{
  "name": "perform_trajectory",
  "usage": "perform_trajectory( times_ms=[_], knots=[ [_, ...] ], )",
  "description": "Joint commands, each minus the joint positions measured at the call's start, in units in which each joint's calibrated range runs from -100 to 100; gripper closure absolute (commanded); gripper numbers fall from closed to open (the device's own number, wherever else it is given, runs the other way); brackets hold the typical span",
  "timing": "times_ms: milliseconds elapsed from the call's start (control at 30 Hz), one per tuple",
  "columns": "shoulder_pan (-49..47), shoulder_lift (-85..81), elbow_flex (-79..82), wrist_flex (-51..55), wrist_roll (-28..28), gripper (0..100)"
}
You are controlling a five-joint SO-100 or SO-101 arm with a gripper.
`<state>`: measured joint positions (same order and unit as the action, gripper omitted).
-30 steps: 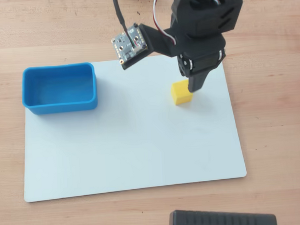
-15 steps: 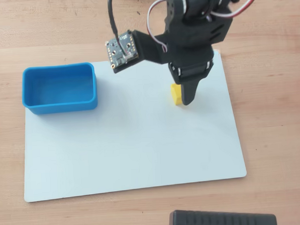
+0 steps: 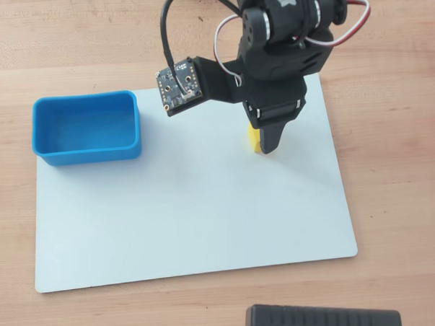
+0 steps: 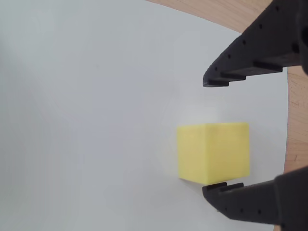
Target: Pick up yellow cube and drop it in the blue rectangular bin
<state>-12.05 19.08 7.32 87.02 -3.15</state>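
Below, the yellow cube point(image 4: 213, 152) sits between the spread fingers point(image 4: 226, 192), touching the lower one, the upper well clear.

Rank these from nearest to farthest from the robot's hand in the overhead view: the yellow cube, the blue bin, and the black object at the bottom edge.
1. The yellow cube: right at the hand, partly hidden beneath it.
2. The blue rectangular bin: well off to the left, on the white mat's corner.
3. The black object: at the bottom edge, off the mat.

The bin is clearly nearer than the black object.
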Motion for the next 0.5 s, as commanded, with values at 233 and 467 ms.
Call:
perform_trajectory(
  times_ms=[233,467],
  knots=[
    [-1.42,0.48,-2.87,-1.81,-0.49,89],
    [-1.59,-1.66,-3.78,-1.15,-0.54,94]
  ],
)
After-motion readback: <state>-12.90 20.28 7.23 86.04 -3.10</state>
